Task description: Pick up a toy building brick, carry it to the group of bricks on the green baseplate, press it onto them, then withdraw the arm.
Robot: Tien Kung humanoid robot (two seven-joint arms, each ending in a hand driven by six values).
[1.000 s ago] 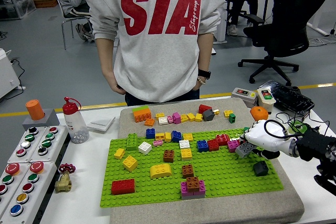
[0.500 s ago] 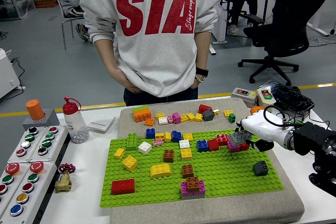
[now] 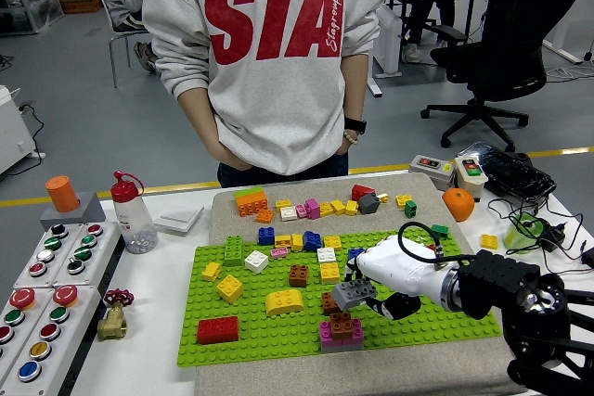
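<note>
Right hand (image 3: 371,289) moved left, one grey brick (image 3: 354,294)

The right hand (image 3: 390,277) covered the red and blue bricks at the green studded baseplate's (image 3: 278,340) three o'clock side. The standing person's grey sweatshirt (image 3: 269,53) was cropped at twelve o'clock.
</note>
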